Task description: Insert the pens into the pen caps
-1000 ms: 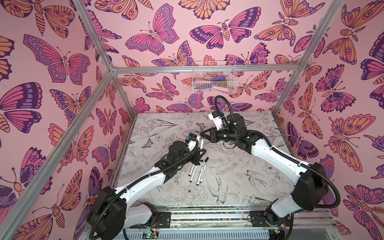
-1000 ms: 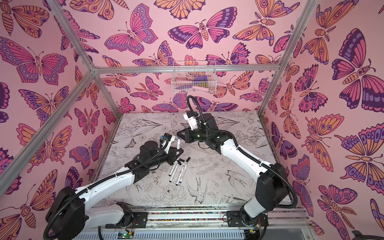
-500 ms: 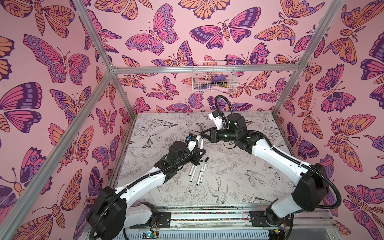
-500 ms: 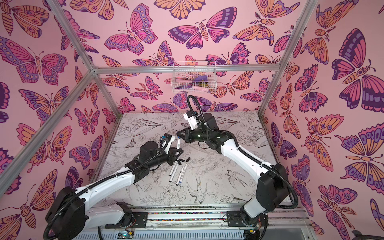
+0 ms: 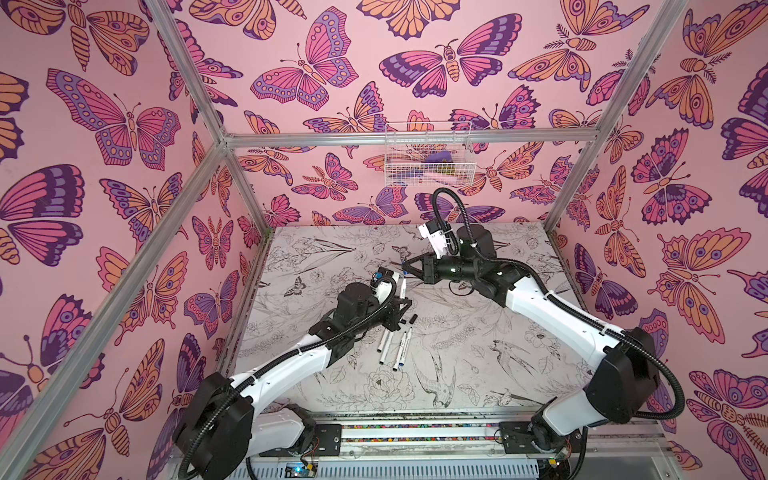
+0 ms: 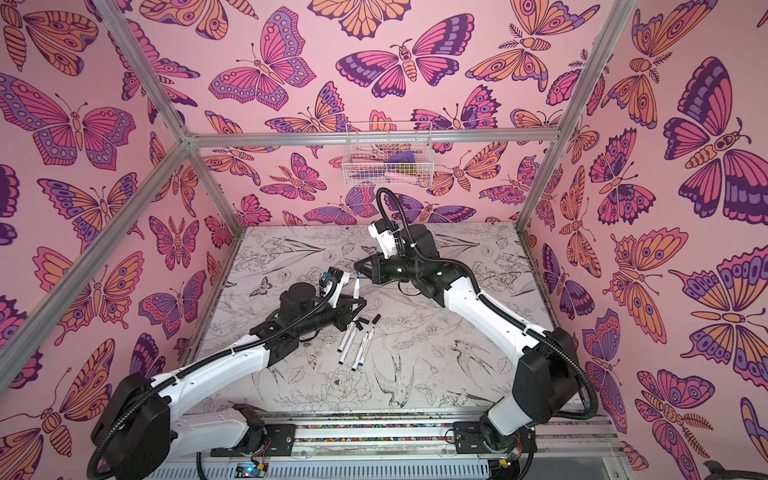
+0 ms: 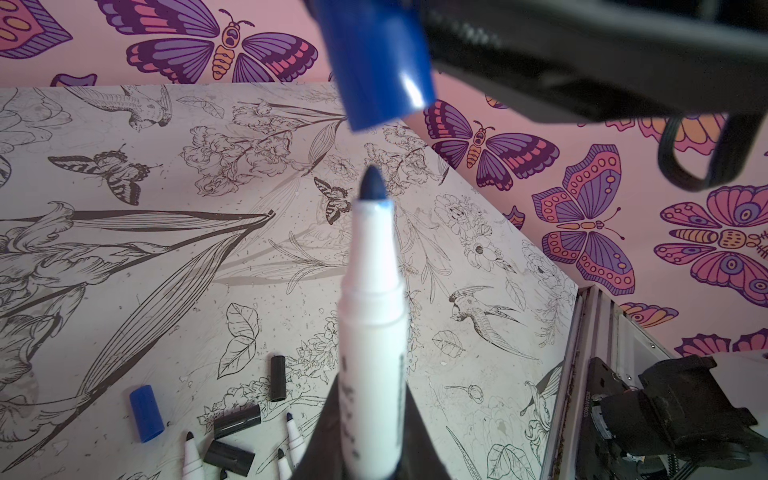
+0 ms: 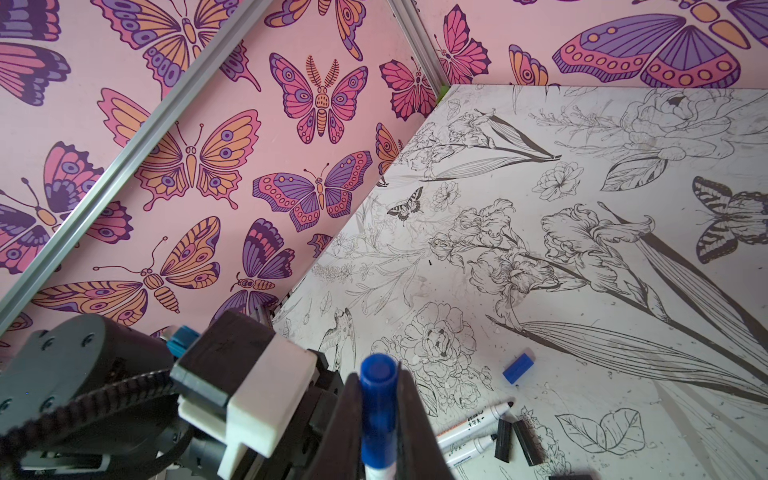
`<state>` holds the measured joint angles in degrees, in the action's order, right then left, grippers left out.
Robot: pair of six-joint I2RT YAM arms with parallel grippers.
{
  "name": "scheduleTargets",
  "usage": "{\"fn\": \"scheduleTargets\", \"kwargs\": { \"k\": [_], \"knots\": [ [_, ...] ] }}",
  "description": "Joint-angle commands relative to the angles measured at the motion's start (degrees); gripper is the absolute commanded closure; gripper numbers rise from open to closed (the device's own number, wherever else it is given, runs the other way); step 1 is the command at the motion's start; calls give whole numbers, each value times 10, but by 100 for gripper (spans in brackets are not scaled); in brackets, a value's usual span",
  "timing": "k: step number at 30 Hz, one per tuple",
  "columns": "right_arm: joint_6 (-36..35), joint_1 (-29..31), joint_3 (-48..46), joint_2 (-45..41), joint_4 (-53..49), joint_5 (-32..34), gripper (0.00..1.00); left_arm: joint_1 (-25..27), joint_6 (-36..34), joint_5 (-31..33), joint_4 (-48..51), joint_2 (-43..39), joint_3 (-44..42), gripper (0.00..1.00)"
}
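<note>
Left gripper (image 7: 370,399): closed around a white pen (image 7: 370,316), blue tip raised.
Right gripper (image 8: 378,386): closed around a blue cap (image 7: 376,62), just beyond that pen's tip, not touching.
Spare pens (image 5: 392,347), caps (image 7: 237,419): on table (image 5: 498,374) near that pen.

The short blue plastic pen cap (image 7: 376,62) in my grip is glossy, with a bright highlight on its smooth wall. The slim white plastic pen barrel (image 7: 372,332) looks smooth and satin. The black-and-white floral printed tabletop (image 7: 124,249) is matt and speckled. The grey metal frame bars (image 5: 311,140) look dull and brushed.
</note>
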<state>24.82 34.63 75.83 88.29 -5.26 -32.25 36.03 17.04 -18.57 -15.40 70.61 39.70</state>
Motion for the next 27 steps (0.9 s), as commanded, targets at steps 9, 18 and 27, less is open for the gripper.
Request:
{"fn": "scheduleTargets", "kwargs": {
  "k": [9,18,27],
  "knots": [
    [11,6,-2,-2,20,-18,100,3,3,2,-16,-3,-8,100],
    [4,7,5,8,17,-5,100,3,3,4,-16,-7,-10,100],
    [-3,7,6,14,13,5,100,3,4,5,-17,-8,-12,100]
  ]
}}
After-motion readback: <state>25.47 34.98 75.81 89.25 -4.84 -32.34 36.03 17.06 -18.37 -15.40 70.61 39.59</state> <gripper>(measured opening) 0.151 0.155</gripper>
